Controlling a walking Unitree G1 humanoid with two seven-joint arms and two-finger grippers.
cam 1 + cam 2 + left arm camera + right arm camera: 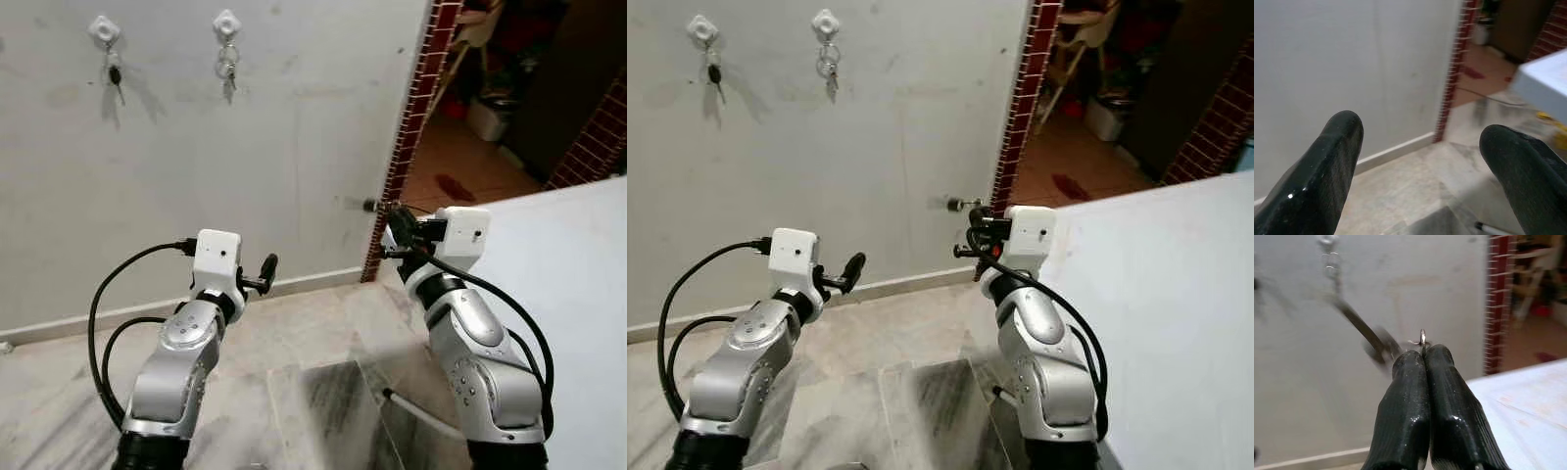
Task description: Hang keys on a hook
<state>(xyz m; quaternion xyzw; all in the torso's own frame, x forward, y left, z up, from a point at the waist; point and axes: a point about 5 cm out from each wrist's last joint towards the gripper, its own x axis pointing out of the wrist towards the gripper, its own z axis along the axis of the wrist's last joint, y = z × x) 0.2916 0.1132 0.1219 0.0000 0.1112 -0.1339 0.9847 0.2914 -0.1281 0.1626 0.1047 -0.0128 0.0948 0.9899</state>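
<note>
The right hand (1422, 355) is clamped on a key ring (1422, 337), well short of the wall hooks (227, 23). Both hooks already carry keys (228, 69), so hanging remains. The left hand (1420, 161) is spread apart, idle.

Grey wall (245, 166); brick doorway edge (411, 117) — white tabletop (568, 274)

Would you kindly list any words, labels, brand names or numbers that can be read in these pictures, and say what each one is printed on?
None: no readable text stands anywhere in these views.
White wall: plain, no sign or label.
Two white hooks and the keys hanging from them: no visible marking.
White wrist housings: no legible print.
Right end effector, shut on a key ring: blurred, nothing readable.
</note>
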